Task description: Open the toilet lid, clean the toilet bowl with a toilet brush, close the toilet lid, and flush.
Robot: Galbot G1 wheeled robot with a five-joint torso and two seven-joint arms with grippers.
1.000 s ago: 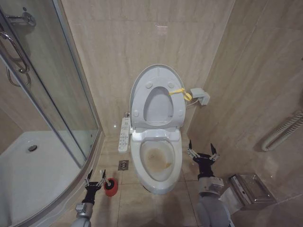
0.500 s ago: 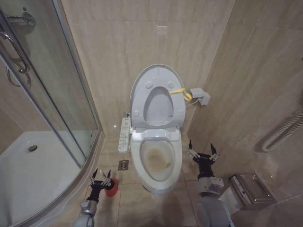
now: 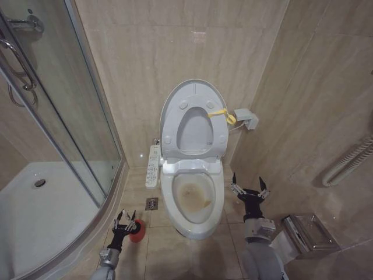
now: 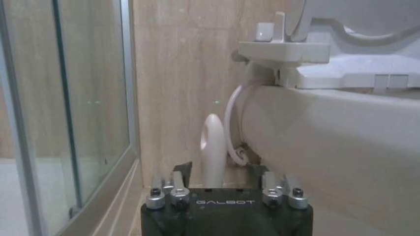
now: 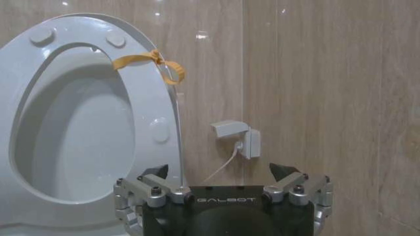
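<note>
The left gripper [image 3: 125, 220] hung low over the floor tiles at the near left of the toilet, its fingers spread apart and holding nothing. Right beside its right finger sat the red holder cup [image 3: 137, 232], touching or nearly touching the gripper in the head view. From the left wrist camera, the white handle of the toilet brush [image 4: 212, 147] stood upright just beyond the open fingers [image 4: 165, 191], roughly centred between them but not gripped, with the side of the toilet close beside it. On the other side, the right gripper [image 3: 247, 190] was raised beside the right rim of the toilet bowl [image 3: 193, 198], its fingers also wide apart and empty; it was near the bowl but not touching it. The bowl lay between the two grippers, with brownish stains on its inner surface. Farther back, the toilet lid [image 3: 193, 93] stood upright against the wall with the ring-shaped seat [image 3: 192, 131] raised against it, and a yellow strap [image 3: 222, 115] hung at the seat's right edge. A white control panel [image 3: 152, 167] stuck out on the toilet's left side. A white box [image 3: 247, 118] was fixed to the wall right of the lid, and the glass shower door [image 3: 52, 105] stood at the far left.
</note>
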